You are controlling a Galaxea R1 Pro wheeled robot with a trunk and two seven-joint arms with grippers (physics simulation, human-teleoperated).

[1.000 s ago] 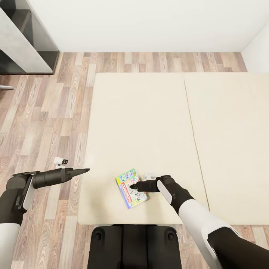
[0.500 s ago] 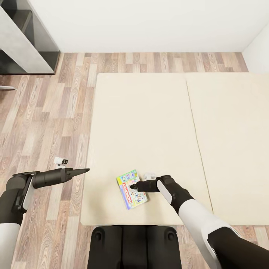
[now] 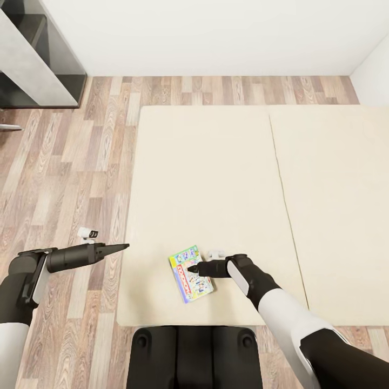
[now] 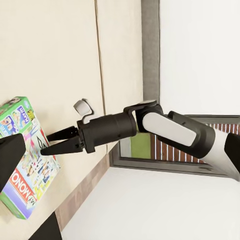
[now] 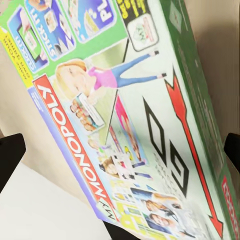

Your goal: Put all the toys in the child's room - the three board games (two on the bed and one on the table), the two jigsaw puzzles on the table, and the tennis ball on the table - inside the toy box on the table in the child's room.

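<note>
A board game [image 3: 189, 273], a flat green box printed "MONOPOLY", lies near the front edge of the beige bed [image 3: 216, 178]. My right gripper [image 3: 191, 268] hovers just over the box's middle, pointing left, its fingers slightly apart with nothing between them. In the left wrist view the same gripper [image 4: 45, 144] ends above the box [image 4: 22, 165]. The right wrist view looks closely onto the box lid [image 5: 125, 125], with dark fingertips [image 5: 10, 160] at either side. My left gripper [image 3: 123, 247] is open and empty, held over the floor at the bed's left edge.
Wood-plank floor [image 3: 70, 162] runs left of and behind the bed. A dark grey shelf unit [image 3: 38, 59] stands at the back left against the white wall [image 3: 216, 32]. A seam [image 3: 281, 178] splits the mattress. My base [image 3: 194, 351] abuts the bed's front edge.
The whole view has shifted slightly, so the camera moved. Both arms and the board game hold their places relative to each other.
</note>
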